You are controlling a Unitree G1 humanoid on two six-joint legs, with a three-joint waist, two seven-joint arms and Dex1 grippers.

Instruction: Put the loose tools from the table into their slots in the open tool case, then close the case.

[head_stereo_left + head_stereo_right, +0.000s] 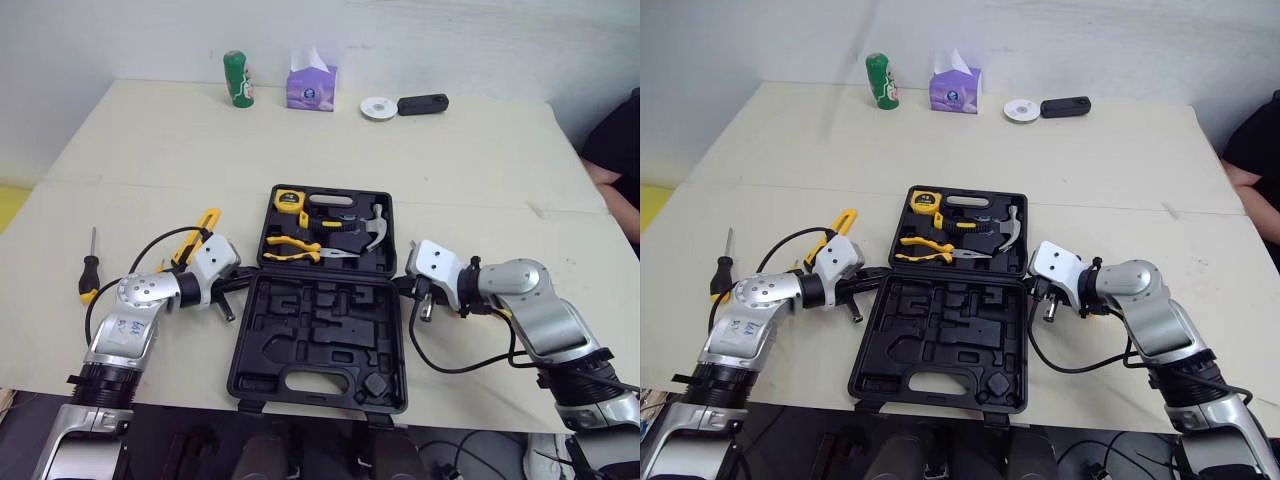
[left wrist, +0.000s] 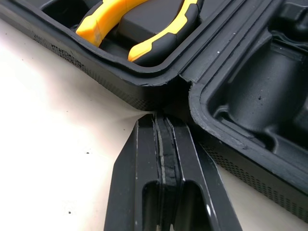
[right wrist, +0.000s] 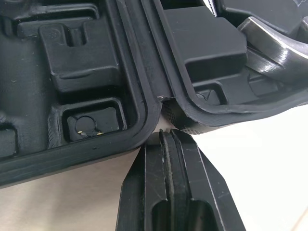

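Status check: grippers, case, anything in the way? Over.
Left gripper shut, empty, at the hinge of the black plastic tool case. Right gripper likewise, opposite end. Case open; black-and-yellow screwdriver loose on beige table.

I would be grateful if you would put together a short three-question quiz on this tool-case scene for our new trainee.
1. True or false: the tool case lies open on the table.
2. Where does the screwdriver lie? A) inside the case B) on the table, on the robot's left of the case C) on the table, on the robot's right of the case
3. Fill in: the left gripper and the right gripper, each at one end of the case's hinge line, are both ____.

Key: 1 true; 2 B; 3 shut.
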